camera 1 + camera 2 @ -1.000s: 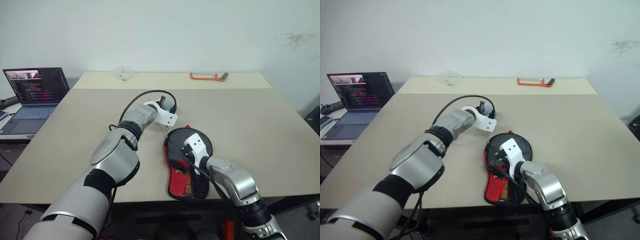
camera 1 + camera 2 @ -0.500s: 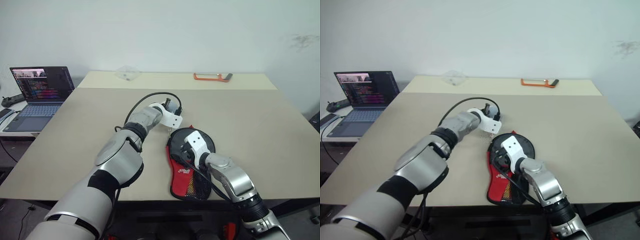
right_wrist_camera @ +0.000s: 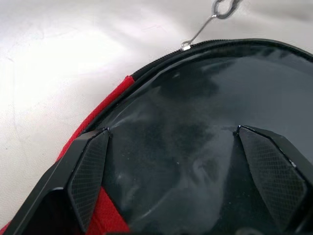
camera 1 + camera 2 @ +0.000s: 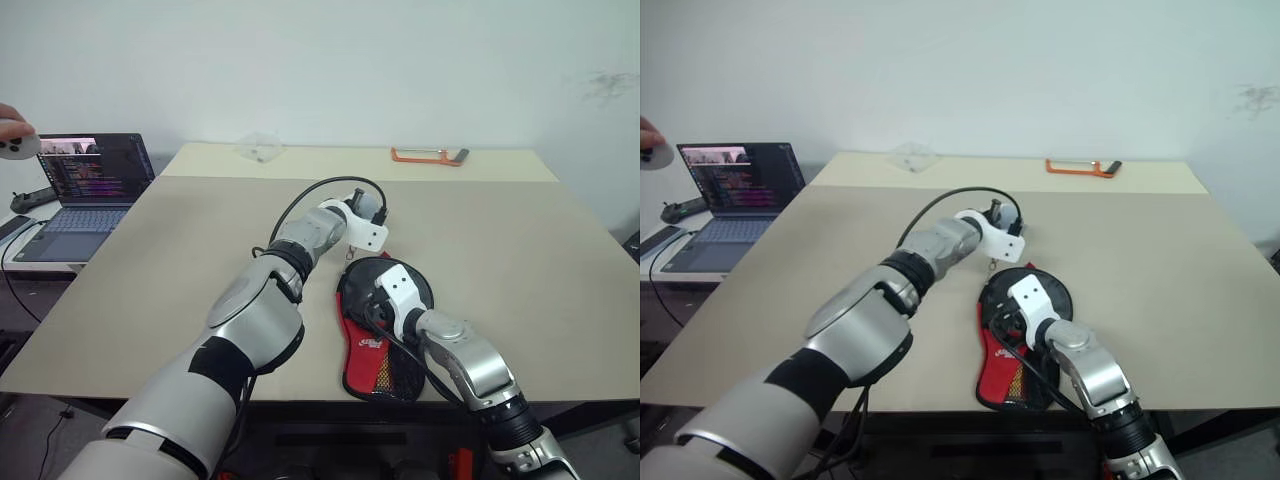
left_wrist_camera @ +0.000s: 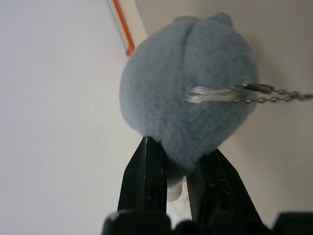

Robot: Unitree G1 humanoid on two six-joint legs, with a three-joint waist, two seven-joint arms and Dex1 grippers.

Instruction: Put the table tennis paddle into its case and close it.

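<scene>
1. I have the left gripper [image 5: 176, 169] with jaws closed on a fluffy grey-blue pompom [image 5: 188, 85]. Its thin metal chain [image 5: 254, 92] runs to the zip at the round end of the paddle-shaped black and red fabric case [image 4: 380, 335].
2. The case lies centre-low in frame, long axis toward me. I judge the paddle to be inside.
3. My right gripper [image 3: 178, 178], jaws wide apart, presses on the case.
4. The beige bench [image 4: 500, 240] is broad; a laptop [image 4: 75, 185] sits at far left.

Case [image 4: 378, 335]: paddle-shaped black fabric pouch, red lower part with white logo and mesh panel; lies flat near the table's front edge, round end away from the robot. Zipper runs around the round end, its metal pull [image 3: 198, 35] on a chain. Table tennis paddle: inside, hidden.
</scene>
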